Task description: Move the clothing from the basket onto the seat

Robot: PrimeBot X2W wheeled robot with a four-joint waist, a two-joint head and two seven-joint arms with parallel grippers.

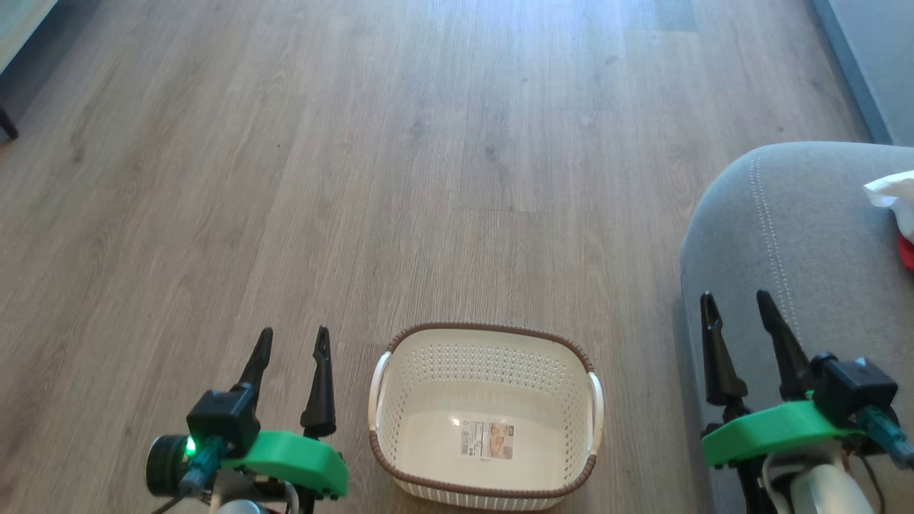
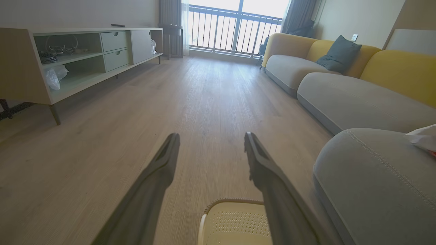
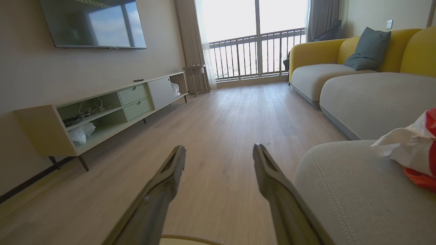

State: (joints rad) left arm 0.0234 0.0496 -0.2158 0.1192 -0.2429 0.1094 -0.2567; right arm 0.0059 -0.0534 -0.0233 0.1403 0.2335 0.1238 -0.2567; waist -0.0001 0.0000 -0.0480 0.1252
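The cream basket [image 1: 485, 417] with a brown rim stands on the wood floor, nothing inside but a label on its base; its far rim [image 2: 235, 201] peeks into the left wrist view. Red and white clothing [image 1: 896, 207] lies on the grey seat [image 1: 778, 235] at the right edge, also seen as clothing [image 3: 414, 149] on the seat [image 3: 357, 194] and clothing [image 2: 422, 137] on the seat [image 2: 371, 183]. My left gripper [image 1: 293, 343] hovers open just left of the basket. My right gripper [image 1: 735, 303] hangs open over the seat's front corner. Both hold nothing.
A low TV cabinet [image 3: 102, 109] lines the left wall under a wall TV [image 3: 92, 22]. More grey and yellow sofa sections [image 3: 361, 92] with a dark cushion [image 3: 368, 47] run along the right. Open wood floor [image 1: 400, 157] stretches ahead toward a balcony railing [image 2: 235, 32].
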